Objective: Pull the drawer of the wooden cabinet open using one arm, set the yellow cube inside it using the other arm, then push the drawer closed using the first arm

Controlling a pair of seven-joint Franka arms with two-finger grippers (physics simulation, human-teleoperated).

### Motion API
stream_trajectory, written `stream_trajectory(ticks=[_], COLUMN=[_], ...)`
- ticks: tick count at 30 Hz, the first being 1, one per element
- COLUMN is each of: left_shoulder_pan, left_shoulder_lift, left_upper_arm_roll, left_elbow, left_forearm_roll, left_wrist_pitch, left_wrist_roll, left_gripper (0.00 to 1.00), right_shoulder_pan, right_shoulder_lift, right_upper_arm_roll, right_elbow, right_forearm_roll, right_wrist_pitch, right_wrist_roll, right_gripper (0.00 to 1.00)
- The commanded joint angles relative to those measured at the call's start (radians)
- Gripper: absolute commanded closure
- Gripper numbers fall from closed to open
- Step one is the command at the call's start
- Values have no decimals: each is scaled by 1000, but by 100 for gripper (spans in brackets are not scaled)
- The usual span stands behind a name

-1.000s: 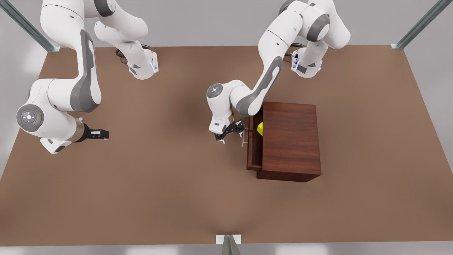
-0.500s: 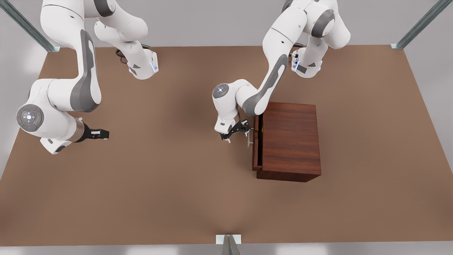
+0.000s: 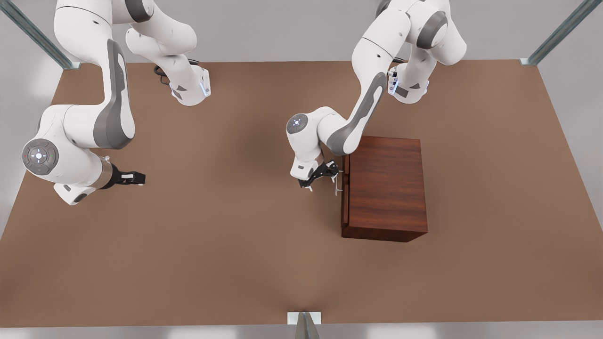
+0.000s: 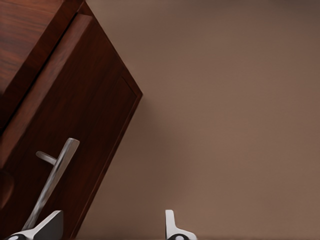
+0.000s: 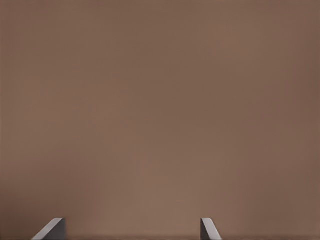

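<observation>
The wooden cabinet (image 3: 386, 186) stands on the table at the front view's right of centre. Its drawer (image 3: 345, 193) is pushed in almost flush, the front panel (image 4: 75, 115) facing the front view's left. The silver bar handle (image 3: 337, 185) sticks out from it. My left gripper (image 3: 322, 175) is open right at the drawer front, and one of its fingers (image 4: 47, 226) lies against the handle (image 4: 55, 175). The yellow cube is hidden. My right gripper (image 3: 134, 177) waits open far off at the front view's left, its fingertips (image 5: 55, 227) over bare table.
The brown table (image 3: 226, 245) spreads wide around the cabinet. Both arm bases (image 3: 191, 89) sit at the far edge. Metal frame posts (image 3: 560, 33) stand at the corners, and a bracket (image 3: 304, 320) sits at the near edge.
The drawer slid from partly open to almost shut, toward the front view's right, with my left gripper following against its front. The yellow cube went out of sight inside. The right arm stayed still.
</observation>
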Motion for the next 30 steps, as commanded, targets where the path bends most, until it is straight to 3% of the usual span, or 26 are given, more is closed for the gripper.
stream_trajectory(ticks=[1,11,12,15,17,19,20,24,28,29,30], left_shoulder_pan=[0,0,3,17,290,503,551,549,551,589,695], left_shoulder_lift=[-1,-7,-65,-242,-539,-541,-523,-408,-380,-282,-256], left_upper_arm_roll=[1,18,44,53,93,139,141,136,135,139,54], left_elbow=[0,8,30,30,-7,-18,-30,163,201,352,362], left_forearm_roll=[1,-19,-143,-258,-376,-406,-430,-427,-433,-441,-446], left_wrist_pitch=[-9,-26,-26,-223,-592,-586,-555,-561,-575,-704,-701], left_wrist_roll=[12,-8,-26,117,873,1371,1379,1276,1316,1389,1388], left_gripper=[0,0,0,0,0,0,0,0,0,0,0], right_shoulder_pan=[0,0,0,0,0,0,0,0,0,0,-2], right_shoulder_lift=[-1,-1,-1,-1,-1,-1,-1,-1,-1,-1,-1], right_upper_arm_roll=[0,0,0,0,0,0,0,0,0,0,0], right_elbow=[1,1,1,1,1,-1,1,1,1,1,-1], right_forearm_roll=[1,1,1,1,1,1,1,-1,1,-1,-1], right_wrist_pitch=[0,-2,-2,-2,-2,-2,-2,-2,-2,-2,-2], right_wrist_roll=[-2,-2,-2,-2,-3,-3,-3,-3,-3,-3,-3], right_gripper=[0,0,0,0,0,0,0,0,0,0,0])
